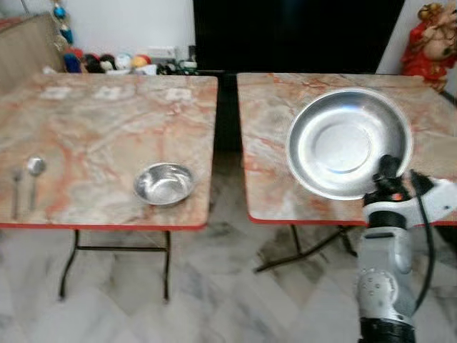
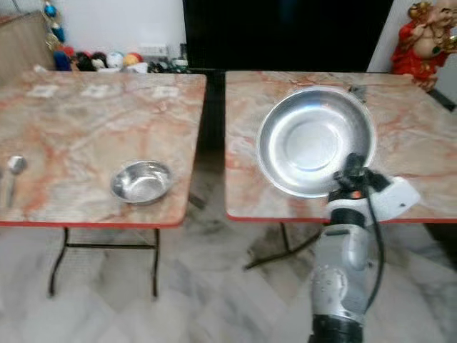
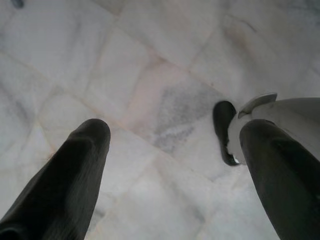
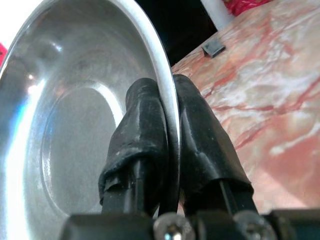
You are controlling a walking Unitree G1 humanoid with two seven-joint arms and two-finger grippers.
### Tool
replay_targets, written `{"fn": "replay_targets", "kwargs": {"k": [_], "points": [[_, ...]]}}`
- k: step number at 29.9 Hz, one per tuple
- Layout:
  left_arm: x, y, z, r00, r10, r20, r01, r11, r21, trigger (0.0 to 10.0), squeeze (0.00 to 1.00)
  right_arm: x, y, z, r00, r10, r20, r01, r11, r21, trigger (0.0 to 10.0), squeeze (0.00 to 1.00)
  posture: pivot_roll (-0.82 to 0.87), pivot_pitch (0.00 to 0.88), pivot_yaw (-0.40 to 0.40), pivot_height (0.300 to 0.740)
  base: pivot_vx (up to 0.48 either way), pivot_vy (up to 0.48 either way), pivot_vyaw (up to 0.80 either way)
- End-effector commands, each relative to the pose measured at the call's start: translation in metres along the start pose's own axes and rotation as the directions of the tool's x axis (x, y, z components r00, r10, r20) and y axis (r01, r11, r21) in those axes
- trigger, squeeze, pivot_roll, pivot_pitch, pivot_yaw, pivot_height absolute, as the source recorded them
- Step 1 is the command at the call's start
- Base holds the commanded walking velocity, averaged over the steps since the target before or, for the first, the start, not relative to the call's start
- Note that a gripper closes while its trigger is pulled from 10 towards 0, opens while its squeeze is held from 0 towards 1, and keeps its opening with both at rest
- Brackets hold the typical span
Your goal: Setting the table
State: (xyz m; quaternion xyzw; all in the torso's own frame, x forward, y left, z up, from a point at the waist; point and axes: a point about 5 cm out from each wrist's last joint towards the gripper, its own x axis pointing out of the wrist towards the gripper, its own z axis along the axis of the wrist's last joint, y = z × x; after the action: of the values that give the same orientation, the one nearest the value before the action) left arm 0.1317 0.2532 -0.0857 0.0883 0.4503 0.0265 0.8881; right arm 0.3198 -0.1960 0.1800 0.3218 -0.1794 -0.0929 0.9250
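My right gripper (image 1: 387,170) is shut on the near rim of a large steel plate (image 1: 348,141), which it holds tilted up above the right marble table (image 1: 271,193). In the right wrist view the two black fingers (image 4: 145,130) pinch the plate's rim (image 4: 167,100) between them. A small steel bowl (image 1: 164,183) sits near the front right corner of the left marble table (image 1: 100,121). A spoon (image 1: 33,176) and a fork (image 1: 16,190) lie at that table's front left. My left gripper (image 3: 175,145) hangs open over the floor.
A narrow gap separates the two tables, with a dark screen (image 1: 293,32) behind it. Toys (image 1: 107,63) line the back wall and a red figurine (image 1: 432,39) stands at the far right. The floor (image 1: 214,293) is pale marble tile. My foot (image 3: 227,132) shows below the left gripper.
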Motion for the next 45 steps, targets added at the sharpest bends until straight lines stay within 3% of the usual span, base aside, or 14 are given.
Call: {"fn": "replay_targets", "kwargs": {"k": [1, 23, 36, 45], "points": [[0.000, -0.005, -0.004, 1.000, -0.004, -0.019, 0.004, 1.000, -0.006, 10.0, 0.00, 0.002, -0.004, 0.008, 0.999, -0.017, 0.031, 0.017, 1.000, -0.008, 10.0, 0.00, -0.04, 0.072, 0.011, 0.740, 0.000, -0.461, 0.00], [0.004, -0.015, 0.005, 1.000, -0.018, -0.001, 0.018, 1.000, -0.022, 10.0, 0.00, 0.001, -0.010, 0.006, 0.998, -0.060, 0.014, 0.061, 0.998, -0.019, 10.0, 0.00, -0.05, 0.092, 0.015, 0.740, 0.000, -0.068, 0.00], [0.003, -0.008, 0.005, 1.000, -0.017, 0.000, 0.017, 1.000, -0.025, 10.0, 0.00, 0.003, -0.011, 0.004, 0.997, -0.082, 0.009, 0.082, 0.996, -0.030, 10.0, 0.00, -0.04, 0.104, 0.017, 0.740, 0.212, 0.000, -0.76], [0.004, -0.013, 0.004, 1.000, -0.028, -0.010, 0.028, 0.999, -0.024, 10.0, 0.00, 0.002, -0.011, 0.001, 0.996, -0.091, 0.011, 0.091, 0.995, -0.030, 10.0, 0.00, -0.04, 0.106, 0.014, 0.740, 0.208, 0.000, 0.00]]}}
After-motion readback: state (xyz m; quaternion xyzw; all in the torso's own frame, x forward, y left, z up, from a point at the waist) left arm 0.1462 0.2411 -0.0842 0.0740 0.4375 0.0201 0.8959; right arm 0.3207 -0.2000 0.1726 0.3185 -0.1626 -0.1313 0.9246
